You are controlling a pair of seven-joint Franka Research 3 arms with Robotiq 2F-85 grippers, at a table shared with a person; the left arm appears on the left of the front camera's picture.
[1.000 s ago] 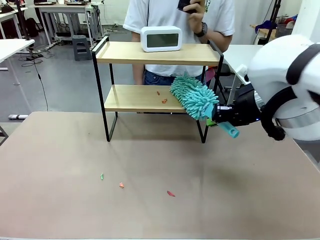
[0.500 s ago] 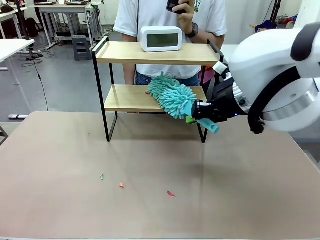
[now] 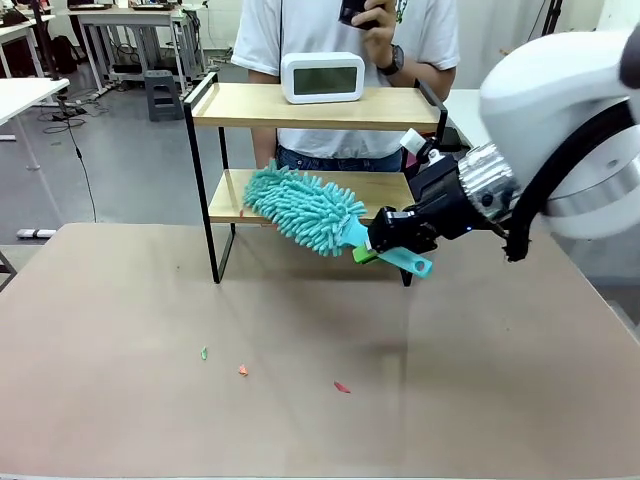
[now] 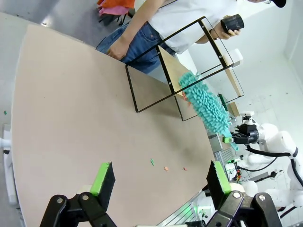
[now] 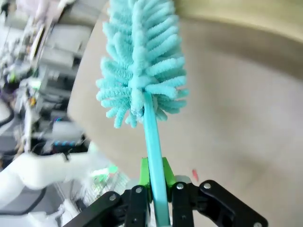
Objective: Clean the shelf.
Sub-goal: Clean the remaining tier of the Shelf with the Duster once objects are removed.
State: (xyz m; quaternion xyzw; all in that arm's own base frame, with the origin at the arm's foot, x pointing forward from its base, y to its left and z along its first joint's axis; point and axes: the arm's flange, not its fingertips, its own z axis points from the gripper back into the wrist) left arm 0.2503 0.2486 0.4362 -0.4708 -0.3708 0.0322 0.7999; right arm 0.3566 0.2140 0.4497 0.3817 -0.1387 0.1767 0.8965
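Note:
The shelf (image 3: 250, 105) stands at the table's far side, with two light wooden boards in a black frame. A fluffy teal duster (image 3: 300, 210) lies across the left half of its lower board (image 3: 390, 186). My right gripper (image 3: 385, 240) is shut on the duster's teal handle, just in front of the shelf's right leg. The right wrist view has the duster (image 5: 139, 61) pointing away from that gripper (image 5: 156, 194). My left gripper (image 4: 161, 177) hangs open and empty, high at the table's left side, far from the shelf (image 4: 176, 71) and duster (image 4: 206, 104).
A white digital clock (image 3: 322, 77) sits on the top board. A person stands right behind the shelf holding a dark object. Small scraps lie on the brown table: green (image 3: 204, 353), orange (image 3: 243, 370), red (image 3: 342, 387).
My right arm has swept the duster leftward along the lower board, over the spot where small red scraps lay. The left gripper has stayed open.

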